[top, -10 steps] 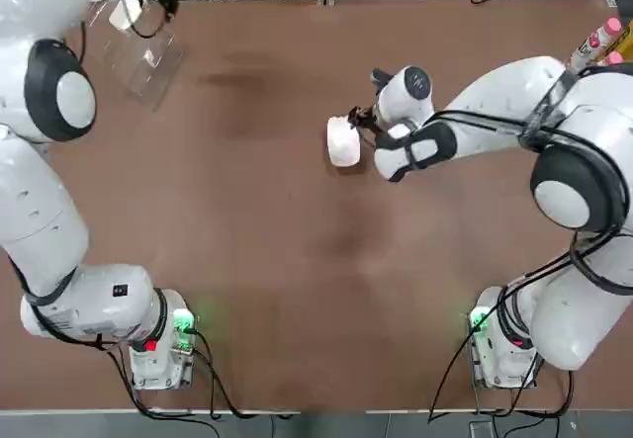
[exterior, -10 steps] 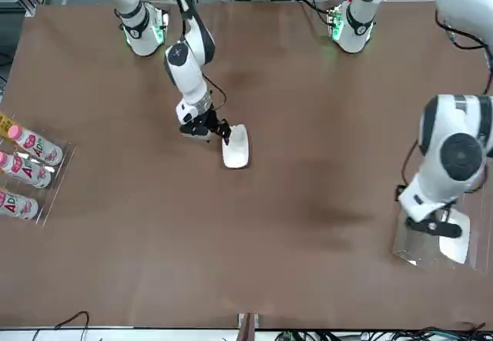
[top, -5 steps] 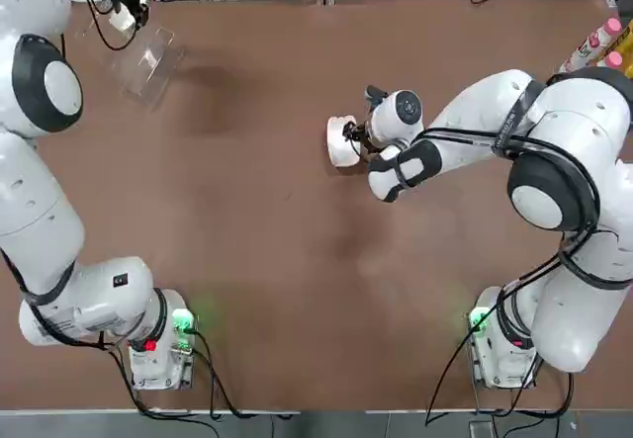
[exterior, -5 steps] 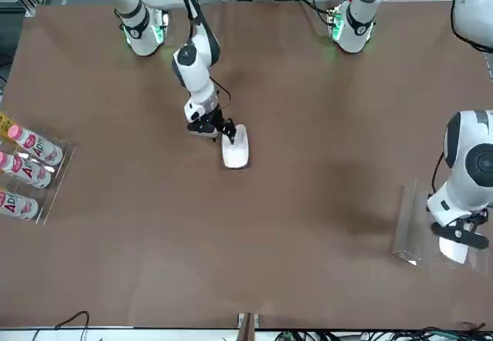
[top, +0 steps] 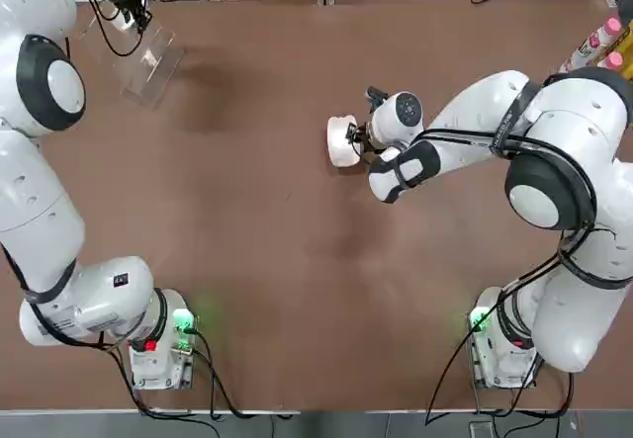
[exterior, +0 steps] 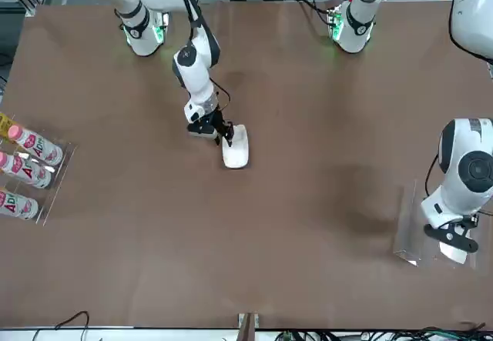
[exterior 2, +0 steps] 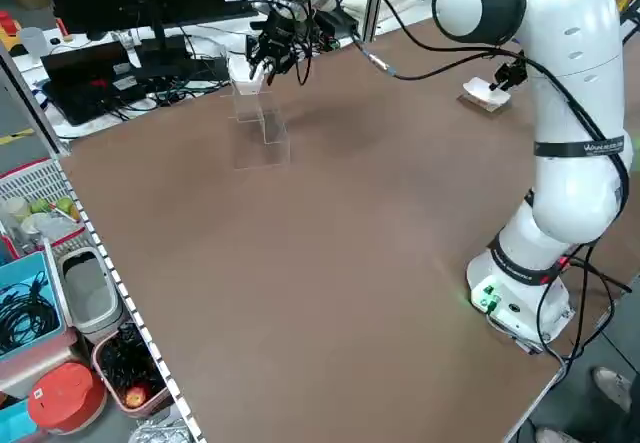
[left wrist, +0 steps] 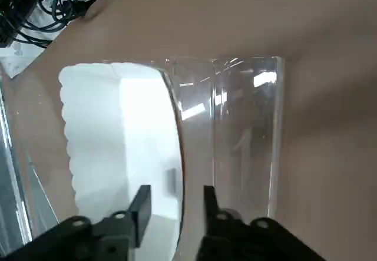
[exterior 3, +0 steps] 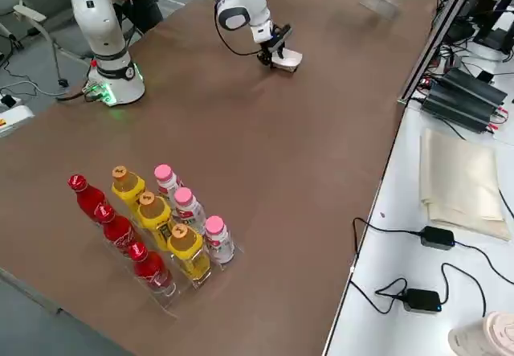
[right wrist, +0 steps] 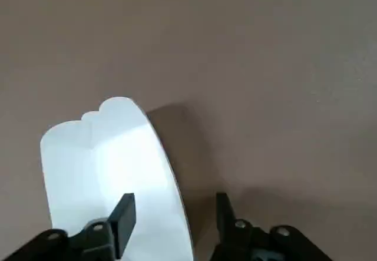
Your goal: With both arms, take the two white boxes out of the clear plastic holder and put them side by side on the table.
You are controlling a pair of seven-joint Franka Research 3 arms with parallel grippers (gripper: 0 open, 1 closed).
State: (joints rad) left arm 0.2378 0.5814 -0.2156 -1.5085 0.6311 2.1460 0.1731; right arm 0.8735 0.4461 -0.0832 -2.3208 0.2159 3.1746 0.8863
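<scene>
Left gripper (left wrist: 174,199), jaws part-open astride the edge of the white box (left wrist: 118,137) inside the clear plastic holder (left wrist: 244,125), should clamp squarely before lifting it straight out.

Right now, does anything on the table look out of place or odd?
Nothing stands out. One white box lies flat mid-table at the right gripper; the other box sits in the clear holder at the far left corner under the left gripper. The bottles stand upright.

On the brown worktop (top: 257,220), a white box (top: 342,141) is seen near centre, the clear plastic holder (top: 150,60) at ten o'clock, and a bottle rack (exterior 3: 161,243) at two o'clock.
</scene>
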